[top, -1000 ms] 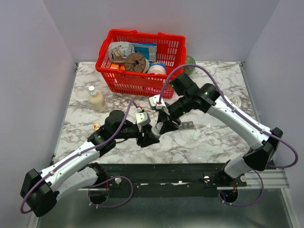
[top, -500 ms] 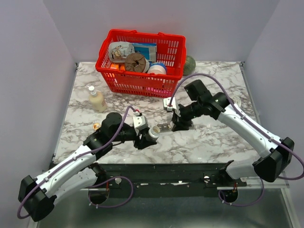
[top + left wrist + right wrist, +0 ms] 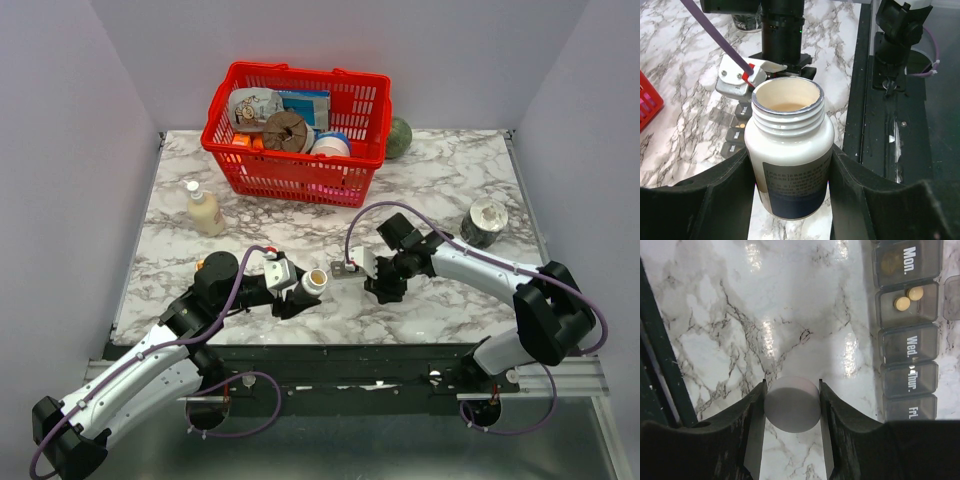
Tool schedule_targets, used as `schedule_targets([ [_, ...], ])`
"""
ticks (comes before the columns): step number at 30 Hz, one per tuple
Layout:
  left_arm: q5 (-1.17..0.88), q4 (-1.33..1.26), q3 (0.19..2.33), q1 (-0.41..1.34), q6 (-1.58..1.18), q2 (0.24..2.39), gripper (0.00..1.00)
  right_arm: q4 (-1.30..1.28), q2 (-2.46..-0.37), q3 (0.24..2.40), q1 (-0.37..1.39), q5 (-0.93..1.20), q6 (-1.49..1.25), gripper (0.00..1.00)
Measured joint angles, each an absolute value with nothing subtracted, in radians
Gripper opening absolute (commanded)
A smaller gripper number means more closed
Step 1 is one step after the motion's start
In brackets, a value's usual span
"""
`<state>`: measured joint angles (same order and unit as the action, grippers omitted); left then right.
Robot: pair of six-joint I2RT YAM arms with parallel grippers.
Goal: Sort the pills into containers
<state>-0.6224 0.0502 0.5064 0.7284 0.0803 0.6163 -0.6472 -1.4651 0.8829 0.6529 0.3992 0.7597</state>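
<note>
marble table (image 3: 450, 185): right gripper (image 3: 791, 390) beside the containers (image 3: 907, 335); red basket (image 3: 290, 180), can (image 3: 486, 222) behind.

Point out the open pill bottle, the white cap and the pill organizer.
Pill bottle (image 3: 790, 146), left wrist view, on its white shoulder below the threads.
White cap (image 3: 791, 404), right wrist view, centre of its round face.
Pill organizer (image 3: 907, 345), right wrist view, on the Wed. lid.

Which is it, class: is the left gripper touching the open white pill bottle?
Touching. The left wrist view shows both fingers of the left gripper pressed against the sides of the open white pill bottle, no gap.
</note>
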Motion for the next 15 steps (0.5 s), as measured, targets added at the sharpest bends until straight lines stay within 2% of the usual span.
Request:
schedule_targets([
  [2, -0.619, 0.051, 0.502, 0.728, 0.084, 0.616, 0.0, -0.614, -1.492, 0.871, 0.657, 0.385, 0.759, 0.43],
  [9, -0.617, 0.051, 0.5, 0.728, 0.089, 0.616, 0.0, -0.551, -1.541, 0.847, 0.664, 0.335, 0.757, 0.66],
  [15, -0.617, 0.051, 0.5, 0.728, 0.09, 0.616, 0.0, -0.542, -1.52, 0.846, 0.665, 0.329, 0.755, 0.7],
])
